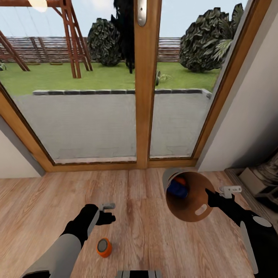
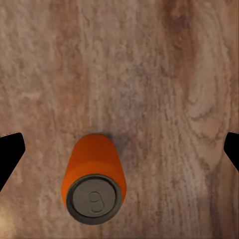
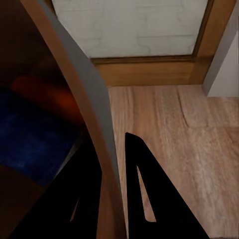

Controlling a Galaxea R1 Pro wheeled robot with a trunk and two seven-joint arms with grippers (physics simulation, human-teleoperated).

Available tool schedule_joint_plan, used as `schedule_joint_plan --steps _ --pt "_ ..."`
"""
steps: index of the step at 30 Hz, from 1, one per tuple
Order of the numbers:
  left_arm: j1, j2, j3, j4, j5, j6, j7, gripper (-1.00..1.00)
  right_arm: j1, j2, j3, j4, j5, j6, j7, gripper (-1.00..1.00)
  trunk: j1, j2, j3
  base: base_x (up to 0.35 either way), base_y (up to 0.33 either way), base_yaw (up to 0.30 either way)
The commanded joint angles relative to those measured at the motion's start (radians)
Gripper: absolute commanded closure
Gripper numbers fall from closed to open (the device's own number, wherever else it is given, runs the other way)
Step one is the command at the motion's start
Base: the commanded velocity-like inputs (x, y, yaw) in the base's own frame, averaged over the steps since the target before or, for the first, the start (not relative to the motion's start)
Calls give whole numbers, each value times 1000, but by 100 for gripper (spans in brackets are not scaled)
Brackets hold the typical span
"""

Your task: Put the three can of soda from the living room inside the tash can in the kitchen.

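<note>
Your orange can (image 1: 104, 247) stands upright on the floor (image 1: 139, 216), grey top facing up; your left gripper (image 1: 109, 212) hangs spread just beyond it. Your right gripper (image 3: 113, 169) pinches the tilted bin's (image 1: 189, 202) rim; a blue can (image 1: 177, 188) lies inside.

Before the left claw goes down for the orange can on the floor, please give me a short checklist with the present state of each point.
1. Left claw open: ok, fingertips wide apart in the wrist view.
2. Orange can between the fingertips: ok, though off centre.
3. Can upright on the plank floor: ok.
4. Right claw gripping the trash can rim: ok, one finger each side of the wall.
5. Blue can and an orange one inside: ok.
6. Bin mouth tilted toward the robot: ok.
</note>
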Motion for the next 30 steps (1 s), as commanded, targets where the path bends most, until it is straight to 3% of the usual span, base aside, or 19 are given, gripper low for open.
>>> schedule_joint_plan --steps 1,5,12,15,20,30 --pt "0 1 0 0 0 0 0 -100 -1 1 2 -1 -15 2 3 100 0 0 -4 0 0 0" --pt "0 6 0 1 1 0 0 -100 -2 1 7 -1 -14 2 3 100 2 -1 -19 0 0 0" --pt "0 9 0 3 2 3 0 -100 -100 -2 11 -1 -9 99 3 100 5 -3 -46 0 0 0" --pt "0 9 0 3 1 2 0 -100 -153 -18 10 -1 -6 117 3 100 7 -4 -58 0 0 0" --pt "0 9 0 2 -1 4 1 -100 -173 -36 9 -1 -6 122 3 100 9 -5 -77 0 0 0" --pt "0 10 -1 9 -4 13 -2 -100 -183 -38 10 -1 -4 123 3 100 13 -7 -116 0 0 0"
